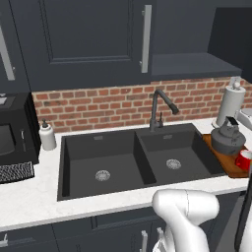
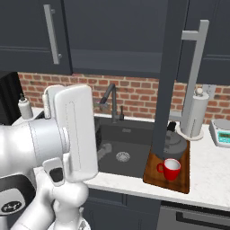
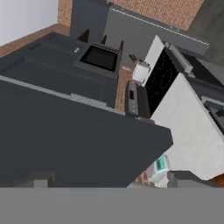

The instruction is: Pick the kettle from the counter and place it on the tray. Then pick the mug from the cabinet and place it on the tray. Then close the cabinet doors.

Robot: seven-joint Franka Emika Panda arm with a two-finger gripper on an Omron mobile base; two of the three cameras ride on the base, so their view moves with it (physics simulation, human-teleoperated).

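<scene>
The dark grey kettle (image 1: 227, 138) (image 2: 173, 143) stands on the brown wooden tray (image 1: 227, 166) (image 2: 179, 182), on the white counter (image 1: 29, 197) to the right of the black sink. The red mug (image 1: 244, 160) (image 2: 171, 169) sits upright on the tray in front of the kettle. Above, the cabinet (image 1: 192, 64) (image 2: 112, 31) shows its dark inside. One of its doors (image 2: 167, 76) swings out towards me, and its silver handle (image 2: 194, 76) faces right. In the hand view my gripper (image 3: 111, 181) is open, its fingertips (image 3: 41, 180) wide apart close over a dark panel (image 3: 74, 140).
A white paper-towel roll (image 1: 230, 104) (image 2: 195, 114) stands behind the tray and a small scale (image 2: 221, 132) to its right. The faucet (image 1: 160, 108) rises behind the sink. A soap bottle (image 1: 47, 135) and a black microwave (image 1: 12, 133) stand at the left. My white arm (image 2: 67, 134) fills the near left.
</scene>
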